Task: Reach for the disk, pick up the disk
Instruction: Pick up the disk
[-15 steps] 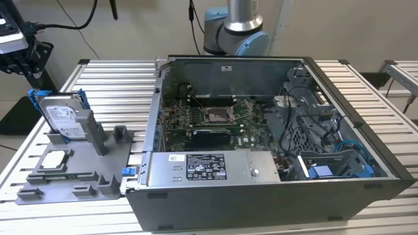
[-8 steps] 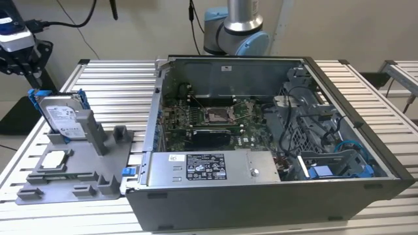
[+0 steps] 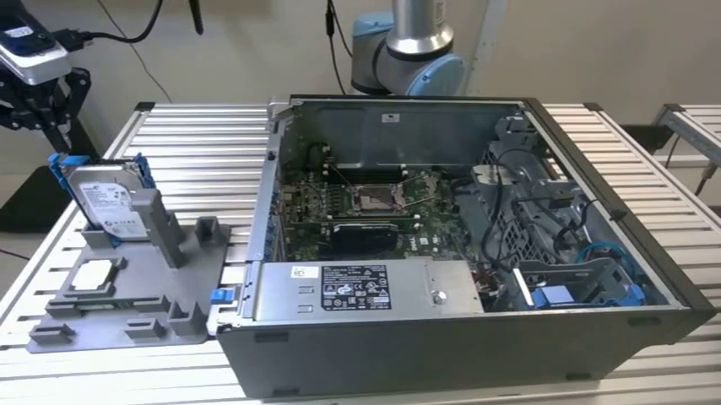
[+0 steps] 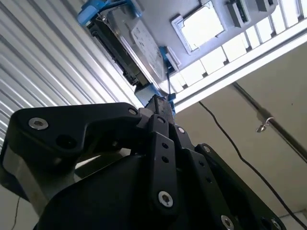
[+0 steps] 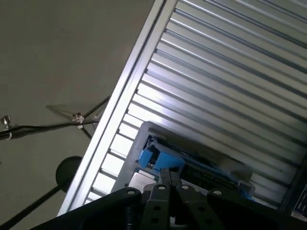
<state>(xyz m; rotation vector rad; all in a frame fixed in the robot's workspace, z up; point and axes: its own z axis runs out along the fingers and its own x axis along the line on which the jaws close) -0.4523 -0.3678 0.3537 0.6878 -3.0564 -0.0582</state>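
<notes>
Table (image 3: 203, 135): slatted metal; carries the grey holder tray and everything else noted here.
Computer case (image 3: 451, 337): open-topped, just beside the tray on the exterior view's right.
Holder tray (image 3: 192, 278): grey, with slots and posts; the landmark for these notes.
Disk (image 3: 107, 198): stands on edge in a slot at the tray's far end, blue bracket around it, label facing the tray's middle.
Gripper (image 3: 43, 105): hangs above and apart from the tray's disk end, touching nothing. In the second wrist view the gripper (image 4: 157, 101) points toward the disk.
Chip (image 3: 93, 276): small silver square lying flat on the tray, near the disk's foot.
Risk: the disk is only propped in its slot. A descent off its centre could strike the bracket's top edge and tip or wedge it. Closed tips would butt the edge rather than straddle it.
Jaws: they look pressed together in both wrist views, with nothing between them.
</notes>
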